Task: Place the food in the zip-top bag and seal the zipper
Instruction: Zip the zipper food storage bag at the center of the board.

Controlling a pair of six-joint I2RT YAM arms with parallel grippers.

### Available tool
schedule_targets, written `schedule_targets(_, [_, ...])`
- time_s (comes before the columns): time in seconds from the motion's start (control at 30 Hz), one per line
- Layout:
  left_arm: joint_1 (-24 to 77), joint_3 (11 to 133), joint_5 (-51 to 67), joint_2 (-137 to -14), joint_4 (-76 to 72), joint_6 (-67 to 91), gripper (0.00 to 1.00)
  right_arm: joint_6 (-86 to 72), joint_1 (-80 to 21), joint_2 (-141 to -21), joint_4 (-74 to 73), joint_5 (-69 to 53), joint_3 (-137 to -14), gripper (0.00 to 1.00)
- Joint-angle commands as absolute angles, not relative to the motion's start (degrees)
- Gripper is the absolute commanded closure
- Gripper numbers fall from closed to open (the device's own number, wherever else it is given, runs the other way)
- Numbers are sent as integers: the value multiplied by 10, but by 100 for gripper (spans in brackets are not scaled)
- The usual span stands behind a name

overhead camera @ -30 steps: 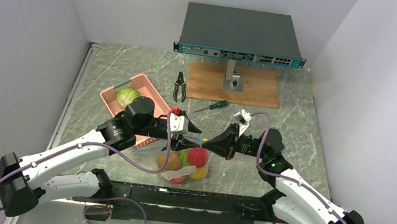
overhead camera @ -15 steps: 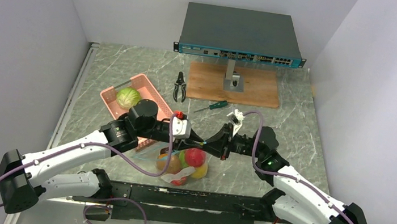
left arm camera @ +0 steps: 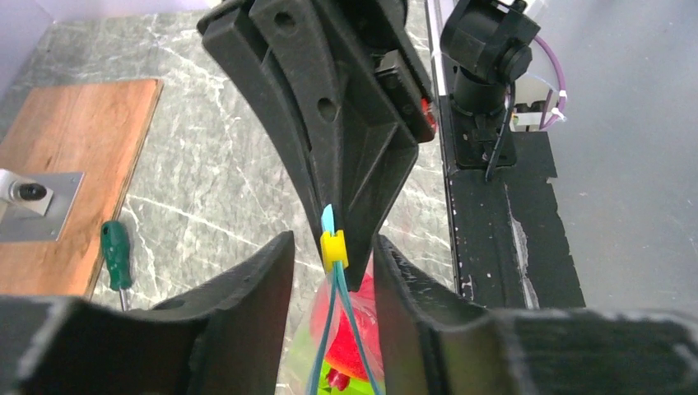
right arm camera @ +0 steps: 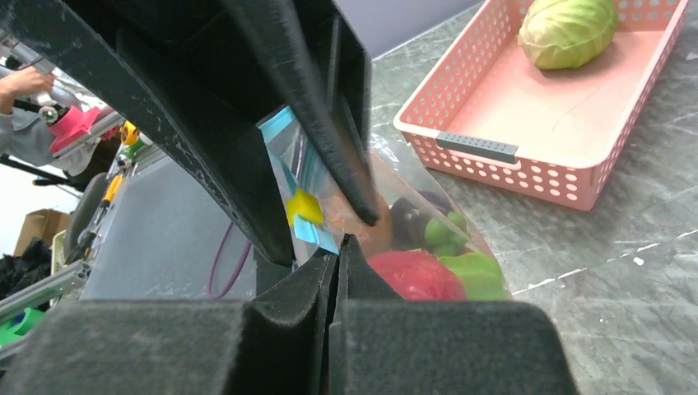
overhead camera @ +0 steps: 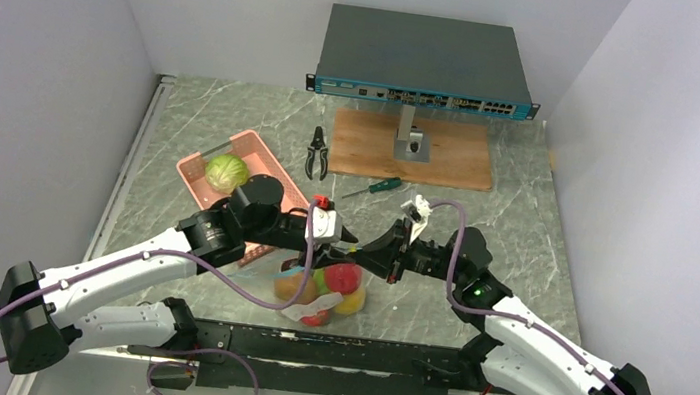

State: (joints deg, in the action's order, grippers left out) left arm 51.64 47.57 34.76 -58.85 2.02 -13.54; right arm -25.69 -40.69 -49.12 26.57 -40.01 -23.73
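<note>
The zip-top bag point(overhead camera: 319, 293) lies near the table's front edge, holding several pieces of red, green and yellow food point(overhead camera: 344, 277). Its teal zipper point(left arm camera: 326, 337) runs up to a yellow slider point(left arm camera: 333, 249). My left gripper point(overhead camera: 342, 246) is open; in the left wrist view its fingers point(left arm camera: 255, 288) stand either side of the zipper just below the slider, apart from it. My right gripper point(overhead camera: 365, 253) is shut on the bag's corner by the zipper's end point(right arm camera: 317, 233). The red food point(right arm camera: 416, 276) shows through the bag in the right wrist view.
A pink basket point(overhead camera: 190, 170) with a cabbage point(overhead camera: 226, 172) stands left of the bag. Pliers point(overhead camera: 317, 153) and a green-handled screwdriver point(overhead camera: 374, 186) lie behind. A wooden board point(overhead camera: 452, 155) carries a network switch point(overhead camera: 423, 60) on a stand at the back.
Both grippers have barely moved over the bag's mouth. The left arm is about where it was, the right arm too. The bag has barely shifted.
</note>
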Motion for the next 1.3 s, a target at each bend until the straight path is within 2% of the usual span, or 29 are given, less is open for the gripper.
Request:
schedule_targets(0.0, [520, 491, 319, -579, 22, -145, 52, -248, -411, -471, 297, -379, -243, 100])
schedule_targets(0.07, [520, 488, 318, -574, 17, -145, 53, -247, -410, -471, 295, -378, -244, 100])
schedule_targets(0.2, [520, 481, 310, -567, 5, -140, 68, -245, -414, -475, 294, -378, -247, 100])
schedule_targets(0.33, [520, 477, 300, -559, 5, -145, 74, -242, -419, -478, 291, -371, -246, 100])
schedule_targets(0.63, [520, 486, 312, -567, 18, -157, 100, -235, -432, -480, 299, -376, -246, 100])
schedule_targets(0.77, [520, 490, 319, -573, 23, -157, 100, -215, -441, -485, 281, -378, -258, 100])
schedule_targets(0.87, [520, 489, 323, -576, 21, -157, 100, -202, -445, -488, 270, -383, -265, 88])
schedule_targets(1.0, [520, 496, 330, -585, 33, -161, 100, -194, -446, -483, 267, -376, -264, 84])
schedule_targets(1.03, [520, 498, 332, -586, 36, -162, 100, -192, -445, -483, 263, -375, -266, 85])
schedule_targets(1.07, [520, 499, 334, -588, 38, -162, 100, -191, -445, -484, 258, -375, -269, 90])
schedule_targets(1.1, [520, 500, 334, -589, 39, -161, 100, -191, -445, -487, 251, -371, -274, 100])
schedule_targets(1.27, [520, 518, 316, -600, 61, -152, 100, -222, -445, -484, 248, -310, -270, 100])
